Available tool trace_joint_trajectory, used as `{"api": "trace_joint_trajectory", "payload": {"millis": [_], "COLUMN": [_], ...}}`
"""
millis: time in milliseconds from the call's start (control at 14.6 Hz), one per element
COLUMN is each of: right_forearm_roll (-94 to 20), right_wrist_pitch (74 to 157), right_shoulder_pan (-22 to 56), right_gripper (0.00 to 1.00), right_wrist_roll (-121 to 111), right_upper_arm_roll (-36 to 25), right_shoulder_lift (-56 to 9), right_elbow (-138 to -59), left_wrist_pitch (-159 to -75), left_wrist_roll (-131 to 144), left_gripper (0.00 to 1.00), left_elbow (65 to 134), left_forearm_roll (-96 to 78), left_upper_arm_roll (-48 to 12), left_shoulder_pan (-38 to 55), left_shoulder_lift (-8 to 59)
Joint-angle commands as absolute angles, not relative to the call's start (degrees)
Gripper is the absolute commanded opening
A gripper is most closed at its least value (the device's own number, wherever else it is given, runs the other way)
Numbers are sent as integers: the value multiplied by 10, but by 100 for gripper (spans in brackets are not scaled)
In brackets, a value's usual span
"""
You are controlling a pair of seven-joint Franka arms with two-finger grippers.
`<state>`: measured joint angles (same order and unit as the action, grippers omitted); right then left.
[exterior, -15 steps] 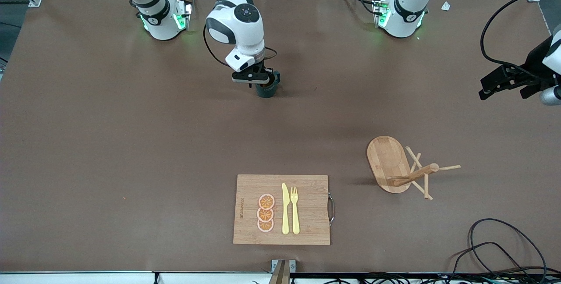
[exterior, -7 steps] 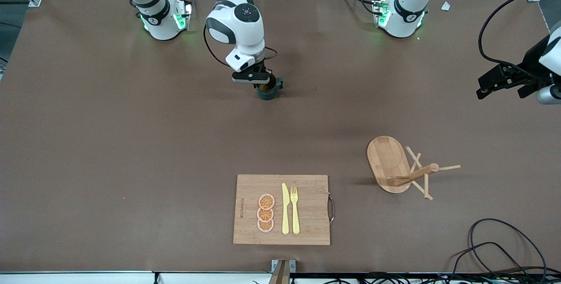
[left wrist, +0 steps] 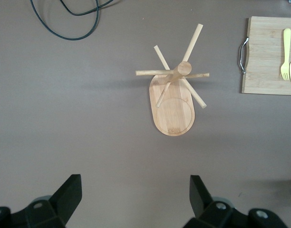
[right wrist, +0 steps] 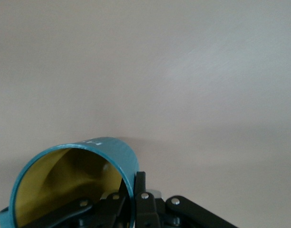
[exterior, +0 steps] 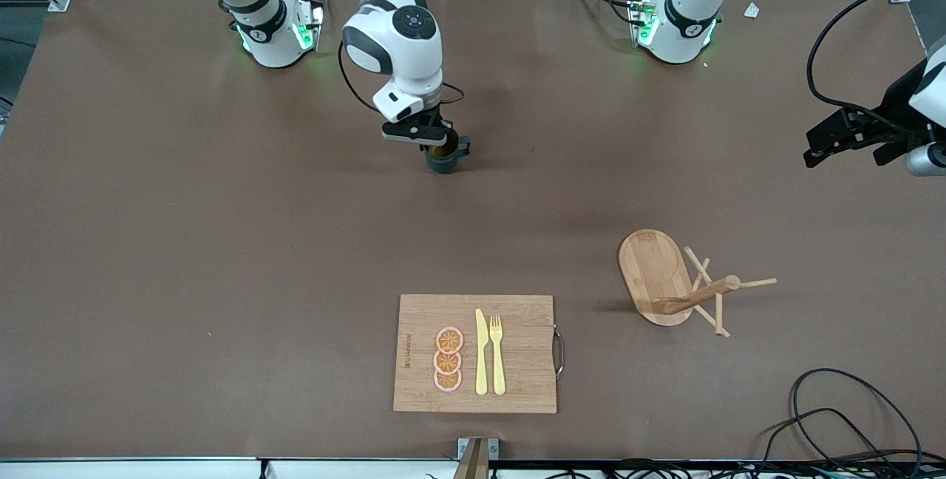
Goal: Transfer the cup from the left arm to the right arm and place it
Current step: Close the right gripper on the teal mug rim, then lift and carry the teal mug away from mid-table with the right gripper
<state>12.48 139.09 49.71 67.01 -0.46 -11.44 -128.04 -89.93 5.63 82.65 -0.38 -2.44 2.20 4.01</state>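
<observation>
- Overhead, the table [exterior: 185, 242] carries a cutting board [exterior: 517, 390] nearest the front camera and a wooden peg rack [exterior: 654, 272] toward the left arm's end.
- Left gripper [left wrist: 136, 202] waits over bare table, fingers spread wide.
- Right gripper [exterior: 427, 137] pinches the rim of the cup [exterior: 443, 160], over the table's middle.

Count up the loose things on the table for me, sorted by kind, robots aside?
Cup: 1, held by the right gripper
Cutting board: 1
Orange slices: 3
Knife: 1
Fork: 1
Peg rack: 1
Total: 8
</observation>
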Motion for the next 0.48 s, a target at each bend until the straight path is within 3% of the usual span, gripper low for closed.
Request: {"api": "trace_joint_trajectory", "payload": {"millis": [0,205,411], "right_forearm_roll": [110,89,65], "right_wrist_pitch": [1312,1241,1174], "right_shoulder_pan": [453,379,256], "right_gripper": [0,0,0], "right_wrist_roll": [616,485,272], "right_upper_arm_roll": [0,-3,-4], "right_shoulder_lift": [-53,-19,31], "right_elbow": [-1268,-1240,-1241], "left_wrist_pitch": [-890,-890,-890], "left_wrist_roll": [55,55,55], "left_gripper": [100,100,100], "left_elbow": [821,821,821], "left_forearm_roll": [-4,-4,-4], "left_upper_arm_roll": [-27,-27,-27], "left_shoulder_pan": [22,22,22], "left_shoulder_lift": [37,37,37]}}
